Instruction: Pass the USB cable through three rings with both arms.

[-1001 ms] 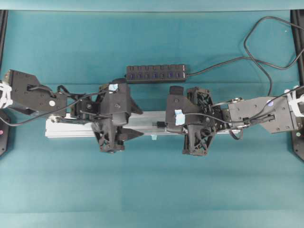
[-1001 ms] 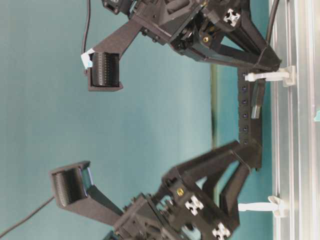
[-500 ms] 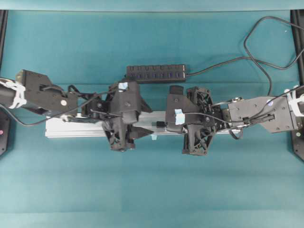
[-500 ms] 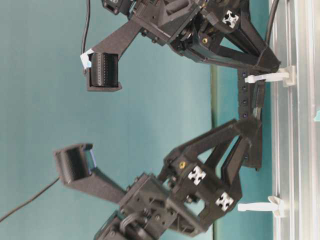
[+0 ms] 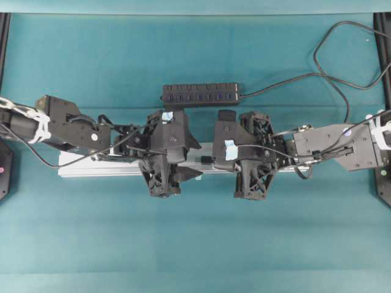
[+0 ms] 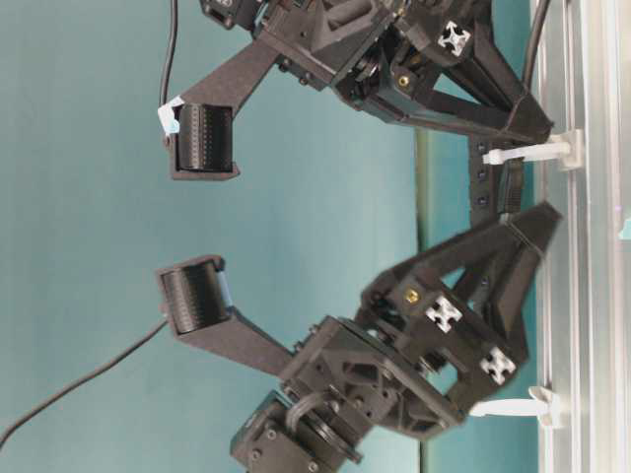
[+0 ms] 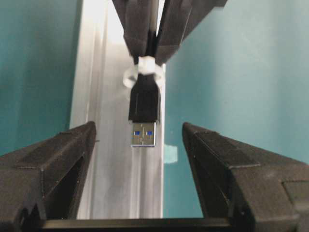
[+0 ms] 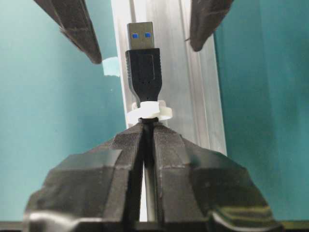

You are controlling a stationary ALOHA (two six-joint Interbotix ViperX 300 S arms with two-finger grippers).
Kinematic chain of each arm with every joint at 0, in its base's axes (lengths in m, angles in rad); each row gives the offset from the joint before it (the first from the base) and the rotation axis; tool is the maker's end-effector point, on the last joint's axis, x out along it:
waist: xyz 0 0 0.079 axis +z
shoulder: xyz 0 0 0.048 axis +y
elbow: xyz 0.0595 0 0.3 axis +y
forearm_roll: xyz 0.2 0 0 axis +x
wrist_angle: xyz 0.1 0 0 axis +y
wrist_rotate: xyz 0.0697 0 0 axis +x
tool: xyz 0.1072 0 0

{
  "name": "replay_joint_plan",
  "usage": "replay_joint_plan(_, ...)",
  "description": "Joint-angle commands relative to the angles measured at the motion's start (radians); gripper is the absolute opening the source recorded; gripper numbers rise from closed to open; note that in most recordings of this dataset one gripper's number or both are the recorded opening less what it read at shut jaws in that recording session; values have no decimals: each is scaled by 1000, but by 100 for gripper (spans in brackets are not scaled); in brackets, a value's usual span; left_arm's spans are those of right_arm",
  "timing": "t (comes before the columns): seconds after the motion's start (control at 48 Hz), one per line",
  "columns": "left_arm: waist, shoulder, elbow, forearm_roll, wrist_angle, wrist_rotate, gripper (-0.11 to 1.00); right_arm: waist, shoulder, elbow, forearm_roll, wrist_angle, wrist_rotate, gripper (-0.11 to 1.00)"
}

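- No writing, brand, number or sign can be read in any view.
- The black hub bar (image 5: pixel 201 94) lying behind the aluminium rail (image 5: pixel 79 165) shows only a row of small blue port lights, no legible marking.
- The USB plug (image 7: pixel 144 104) over the rail bears no logo I can make out.

Teal-covered tabletop (image 5: pixel 195 238). On it, lengthwise across the middle, lay a long silver aluminium rail (image 5: pixel 79 166), partly hidden beneath the arms. Just behind the rail sat a black multi-port hub bar (image 5: pixel 200 94), its black lead (image 5: pixel 324 67) looping away toward the far right corner. Beside the rail's front edge, a small pale blue tab (image 7: pixel 169 154).
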Motion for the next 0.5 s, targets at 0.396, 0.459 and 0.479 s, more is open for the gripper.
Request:
replay_joint_plan(0.396,-2,31,-29,2,-18,-6,76,3,-14,-14,2,-12,12,-8)
replay_joint_plan(0.459,0,34,-35,2,-18,-5,76,5,-14,-14,0,-12,12,-8)
replay_joint_plan(0.479,0,35,-38,2,-18,-5,76,6,-14,-14,0,-12,12,-8)
